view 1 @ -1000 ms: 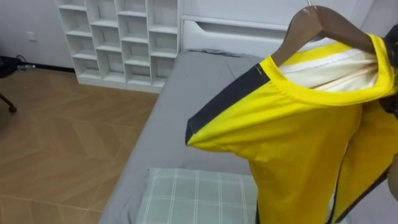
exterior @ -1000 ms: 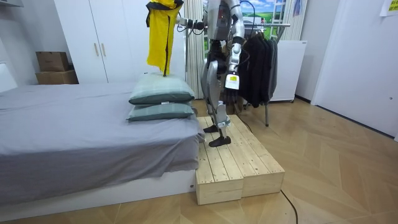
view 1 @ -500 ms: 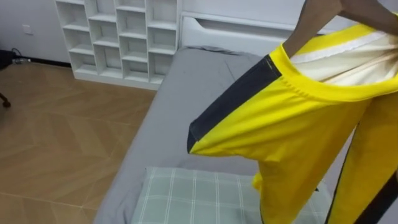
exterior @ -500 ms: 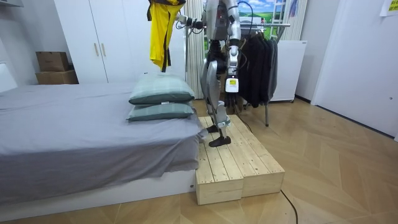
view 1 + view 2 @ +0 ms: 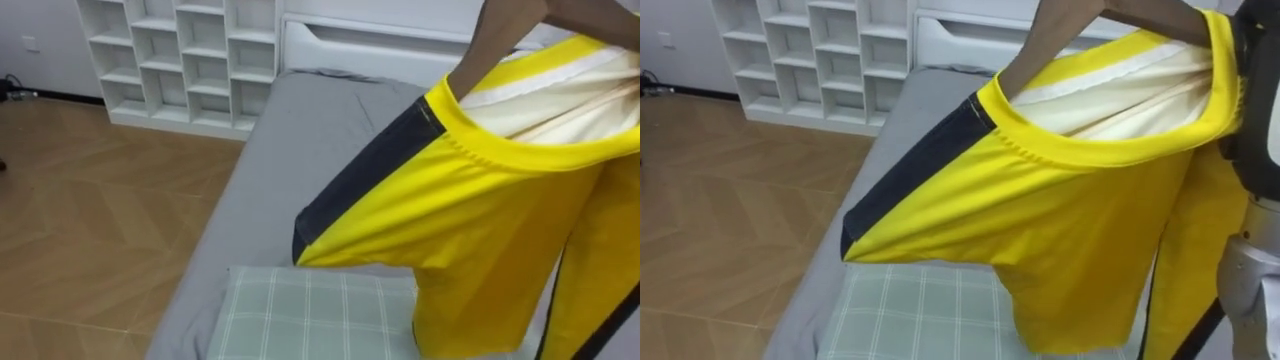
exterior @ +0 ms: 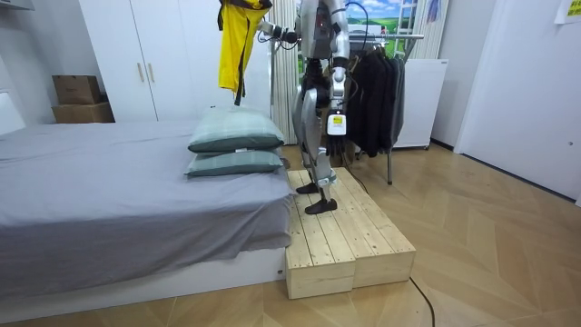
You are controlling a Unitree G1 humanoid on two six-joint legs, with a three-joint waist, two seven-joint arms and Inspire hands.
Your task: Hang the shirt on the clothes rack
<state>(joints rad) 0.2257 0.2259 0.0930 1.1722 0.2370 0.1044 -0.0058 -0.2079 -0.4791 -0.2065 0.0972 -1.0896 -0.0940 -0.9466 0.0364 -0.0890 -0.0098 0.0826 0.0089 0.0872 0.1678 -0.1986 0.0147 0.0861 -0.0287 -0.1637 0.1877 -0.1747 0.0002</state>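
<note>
**Yellow top on its hanger, held over the bed.**

The yellow top (image 5: 480, 230) hangs on a wooden hanger (image 5: 500, 40). It is held in front of the robot's torso, above the checked pillow (image 5: 310, 320) at the near end of the grey bed (image 5: 290, 150), and touches neither. The robot stands on a wooden platform (image 6: 345, 236) beside the bed. The clothes rack (image 6: 404, 36) is at its back, on the room view's right.

The right robot hand (image 5: 1252, 150) shows at the right edge beside the collar, partly behind the cloth. It is closed on the hanger. The left robot hand (image 6: 336, 121) hangs at the robot's side, open and empty.

**Handling.** Judge the top as light, thin and limp. The sleeve with the dark stripe (image 5: 360, 170) juts sideways and the body falls in loose folds, so expect it to swing and trail on any turn. The fabric looks smooth and may slide off the hanger's shoulders if you tilt it. Nothing here looks fragile.

**Where to hold.** Take hold of the hanger, the one stiff part, at its neck, and carry it level. A hold on cloth alone gives you little control when you bring the hanger to the rack's rail.
</note>
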